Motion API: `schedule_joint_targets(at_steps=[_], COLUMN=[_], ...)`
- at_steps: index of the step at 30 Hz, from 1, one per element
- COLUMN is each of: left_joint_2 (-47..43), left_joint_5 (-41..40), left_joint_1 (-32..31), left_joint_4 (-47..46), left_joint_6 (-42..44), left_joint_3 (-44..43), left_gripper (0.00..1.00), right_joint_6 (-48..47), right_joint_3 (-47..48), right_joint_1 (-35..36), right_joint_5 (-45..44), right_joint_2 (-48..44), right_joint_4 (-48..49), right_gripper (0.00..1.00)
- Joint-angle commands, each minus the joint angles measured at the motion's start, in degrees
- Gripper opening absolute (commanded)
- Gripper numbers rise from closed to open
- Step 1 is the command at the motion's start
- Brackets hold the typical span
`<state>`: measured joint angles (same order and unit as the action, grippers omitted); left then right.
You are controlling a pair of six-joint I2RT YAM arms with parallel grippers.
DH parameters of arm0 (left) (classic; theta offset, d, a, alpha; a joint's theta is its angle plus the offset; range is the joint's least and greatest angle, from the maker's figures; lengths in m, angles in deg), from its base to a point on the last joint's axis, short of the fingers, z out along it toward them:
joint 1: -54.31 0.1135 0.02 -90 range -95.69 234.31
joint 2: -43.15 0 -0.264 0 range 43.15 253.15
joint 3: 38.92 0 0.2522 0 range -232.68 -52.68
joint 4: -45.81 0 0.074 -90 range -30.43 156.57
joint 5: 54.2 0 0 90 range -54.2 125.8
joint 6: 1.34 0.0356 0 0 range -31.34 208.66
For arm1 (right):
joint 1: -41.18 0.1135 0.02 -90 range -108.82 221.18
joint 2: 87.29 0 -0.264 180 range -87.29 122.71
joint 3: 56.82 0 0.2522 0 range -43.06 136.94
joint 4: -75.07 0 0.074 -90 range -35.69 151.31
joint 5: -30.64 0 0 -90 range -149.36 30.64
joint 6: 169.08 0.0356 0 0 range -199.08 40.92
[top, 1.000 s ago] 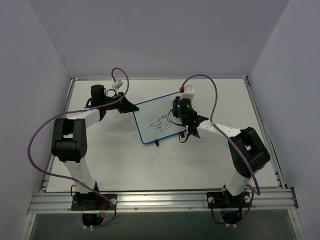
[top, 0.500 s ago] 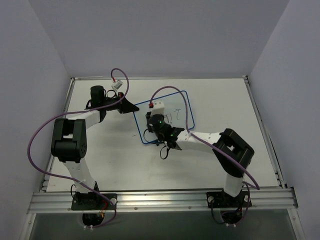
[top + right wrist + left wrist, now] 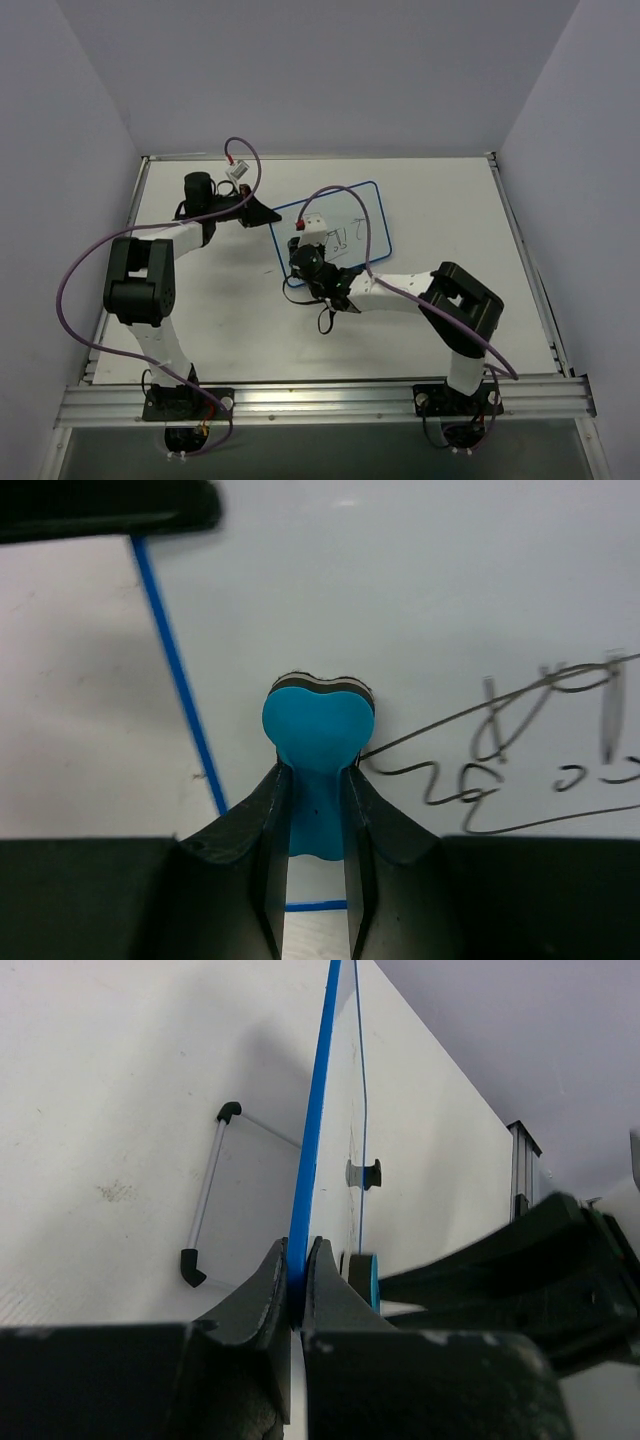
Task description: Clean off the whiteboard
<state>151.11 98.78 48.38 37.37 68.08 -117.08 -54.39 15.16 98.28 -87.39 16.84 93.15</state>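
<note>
The whiteboard, white with a thin blue frame, stands propped up on the table between the arms. Black scribbles remain near its middle. My left gripper is shut on the board's left frame edge, the jaws pinching the blue rim. My right gripper is shut on the bright-blue eraser and presses it on the board's surface near the lower left corner, just left of the scribbles. The eraser also shows in the left wrist view.
The white table is walled by grey panels. A metal rail runs along the near edge. Purple cables loop over both arms. One black foot of the board and a thin wire stand show behind it.
My right gripper has swept the eraser from the board's right side to its lower left corner. The scribbles on the left part are gone. The left gripper has kept its hold.
</note>
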Motion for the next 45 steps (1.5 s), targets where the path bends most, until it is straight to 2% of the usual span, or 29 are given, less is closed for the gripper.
schedule_joint_targets(at_steps=[1,6,10,14,19,23,30,33,37,45], left_joint_2=[-0.2,-0.6,-0.5,-0.6,-0.3,-0.7,-1.2,-1.2,-1.5,-1.4], left_joint_5=[-5.6,-5.9,-6.1,-6.4,-6.6,-6.9,-7.0,-7.1,-7.4,-7.7], left_joint_1=[-1.4,-1.4,-1.4,-1.4,-1.4,-1.4,-1.4,-1.4,-1.3,-1.3], left_joint_4=[-2.2,-1.7,-1.1,-0.7,-0.1,0.4,0.7,0.7,0.8,0.7], left_joint_6=[9.3,10.0,10.3,10.8,11.1,11.7,11.9,12.0,12.1,12.3], left_joint_3=[1.4,1.4,1.5,1.5,1.4,1.4,1.5,1.6,1.9,2.2], left_gripper=[0.02,0.02,0.02,0.02,0.02,0.02,0.02,0.02,0.02,0.02], right_joint_6=[1.8,1.6,2.3,1.1,-0.3,-1.0,1.4,2.0,4.2,10.8], right_joint_3=[-3.5,-9.0,-11.8,-12.4,-10.9,-8.5,-6.7,-5.8,-6.1,-14.4], right_joint_1=[-7.0,-13.6,-20.1,-23.3,-20.2,-11.3,-1.3,-0.6,-1.1,-7.1], right_joint_5=[-6.8,-5.7,-0.7,1.9,5.4,3.9,1.2,0.9,-4.2,-7.7], right_joint_2=[-3.5,-6.9,-9.2,-9.5,-7.8,-5.4,-2.4,-1.0,-0.5,-6.0], right_joint_4=[-1.5,-1.1,-1.1,-0.9,1.3,2.0,4.9,4.8,1.6,-0.5], right_gripper=[0.0,0.0,0.0,0.0,0.0,0.0,0.0,0.0,0.0,0.0])
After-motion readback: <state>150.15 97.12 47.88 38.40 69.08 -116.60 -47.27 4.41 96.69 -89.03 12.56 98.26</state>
